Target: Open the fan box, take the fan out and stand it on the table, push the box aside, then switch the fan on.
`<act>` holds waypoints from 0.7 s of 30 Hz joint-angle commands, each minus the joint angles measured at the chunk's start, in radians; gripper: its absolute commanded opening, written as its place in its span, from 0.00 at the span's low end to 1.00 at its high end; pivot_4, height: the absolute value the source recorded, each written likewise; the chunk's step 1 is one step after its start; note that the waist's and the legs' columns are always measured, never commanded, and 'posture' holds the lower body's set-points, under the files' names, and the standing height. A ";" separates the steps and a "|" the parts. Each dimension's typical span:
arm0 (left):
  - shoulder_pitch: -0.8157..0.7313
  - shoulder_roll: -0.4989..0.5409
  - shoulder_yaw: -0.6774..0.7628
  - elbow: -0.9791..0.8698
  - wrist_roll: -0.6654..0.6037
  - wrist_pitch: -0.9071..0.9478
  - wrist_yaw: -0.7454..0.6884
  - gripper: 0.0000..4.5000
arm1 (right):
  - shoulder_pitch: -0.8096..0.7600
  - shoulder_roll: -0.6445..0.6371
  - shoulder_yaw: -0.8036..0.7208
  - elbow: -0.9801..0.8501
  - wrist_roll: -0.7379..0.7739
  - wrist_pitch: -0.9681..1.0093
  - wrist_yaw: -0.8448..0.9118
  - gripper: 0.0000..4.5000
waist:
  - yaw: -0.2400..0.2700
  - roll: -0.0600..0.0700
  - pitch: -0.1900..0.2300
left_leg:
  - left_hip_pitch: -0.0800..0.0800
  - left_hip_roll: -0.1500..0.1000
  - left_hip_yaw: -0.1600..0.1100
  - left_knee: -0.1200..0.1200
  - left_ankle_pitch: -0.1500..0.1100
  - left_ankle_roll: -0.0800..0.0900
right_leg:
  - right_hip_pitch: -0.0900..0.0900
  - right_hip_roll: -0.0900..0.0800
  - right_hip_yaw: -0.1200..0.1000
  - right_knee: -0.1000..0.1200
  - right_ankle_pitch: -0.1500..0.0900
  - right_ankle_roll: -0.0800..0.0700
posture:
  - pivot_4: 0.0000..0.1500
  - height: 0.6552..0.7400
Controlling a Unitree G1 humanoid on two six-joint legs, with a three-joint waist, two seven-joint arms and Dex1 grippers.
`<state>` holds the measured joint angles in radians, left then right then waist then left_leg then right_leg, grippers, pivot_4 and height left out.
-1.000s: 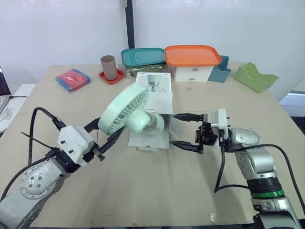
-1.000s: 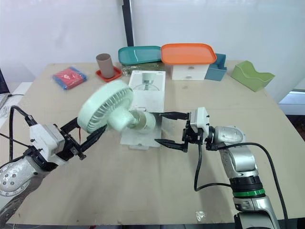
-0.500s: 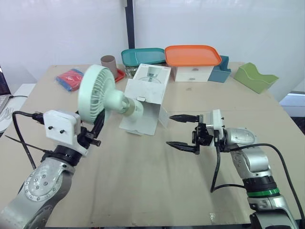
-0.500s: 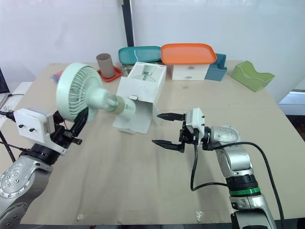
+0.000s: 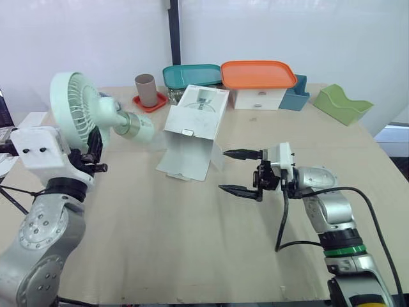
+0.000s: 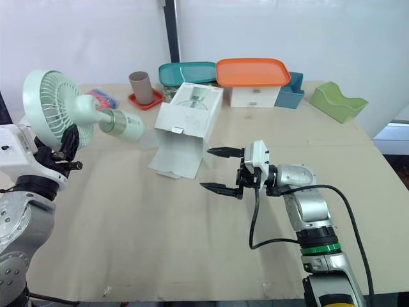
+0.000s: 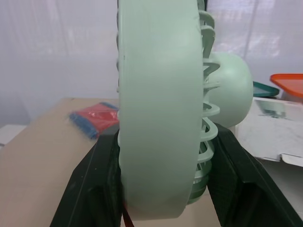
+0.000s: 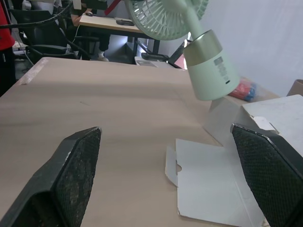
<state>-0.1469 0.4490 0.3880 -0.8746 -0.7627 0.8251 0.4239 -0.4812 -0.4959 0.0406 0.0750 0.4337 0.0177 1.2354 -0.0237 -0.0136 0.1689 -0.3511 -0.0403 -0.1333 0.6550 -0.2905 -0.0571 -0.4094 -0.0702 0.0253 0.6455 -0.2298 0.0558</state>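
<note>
The pale green round-caged desk fan [image 5: 80, 109] has come clear of the white cardboard fan box [image 5: 190, 137]. A second ago its cylindrical base was at the box mouth; now it hangs high over the beige table [image 5: 160, 243] at the table's 9 o'clock, base pointing toward 3 o'clock. Extraction looks done, and standing it upright is next, I judge. The left gripper [image 5: 86, 150] clamps the fan's head, a black finger [image 7: 92, 189] on each face. The box sits propped open near table centre. The right gripper [image 5: 223, 170], spread wide and empty, waits at the box's 4 o'clock, just beside its flap
</note>
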 commanded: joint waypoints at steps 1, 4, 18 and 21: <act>-0.063 0.022 0.082 -0.014 -0.024 0.016 0.020 0.40 | -0.013 0.004 -0.006 -0.001 -0.005 -0.024 -0.003 1.00 | 0.000 -0.002 0.000 | 0.000 0.000 0.000 0.000 0.001 -0.002 | 0.000 0.000 0.000 0.000 0.000 0.000 | 1.00 1.00; -0.086 0.046 0.093 0.001 -0.031 0.066 0.018 0.40 | -0.015 0.009 -0.002 0.005 -0.012 -0.030 -0.003 1.00 | 0.000 -0.003 0.000 | 0.000 0.000 0.000 0.000 0.001 -0.003 | 0.000 0.000 0.000 0.000 0.000 0.000 | 1.00 1.00; -0.414 0.118 0.148 0.241 -0.193 0.444 0.049 0.40 | -0.016 0.022 0.001 0.021 -0.031 -0.053 -0.002 1.00 | 0.000 -0.006 0.001 | -0.001 0.000 -0.001 0.000 0.001 -0.004 | -0.001 0.000 0.000 0.000 0.000 0.000 | 1.00 1.00; -0.476 0.099 0.177 0.284 -0.211 0.489 0.084 0.40 | -0.013 0.020 0.001 0.022 -0.035 -0.058 0.000 1.00 | 0.000 -0.007 0.001 | -0.001 0.000 -0.002 0.000 0.001 -0.006 | -0.001 0.000 -0.001 0.000 0.000 0.000 | 1.00 1.00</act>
<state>-0.5319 0.5538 0.4870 -0.6004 -0.9484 1.2860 0.4655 -0.4849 -0.4726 0.0435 0.1064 0.3974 -0.0219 1.2344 -0.0236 -0.0202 0.1698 -0.3523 -0.0404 -0.1352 0.6553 -0.2894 -0.0633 -0.4103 -0.0699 0.0246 0.6452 -0.2298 0.0561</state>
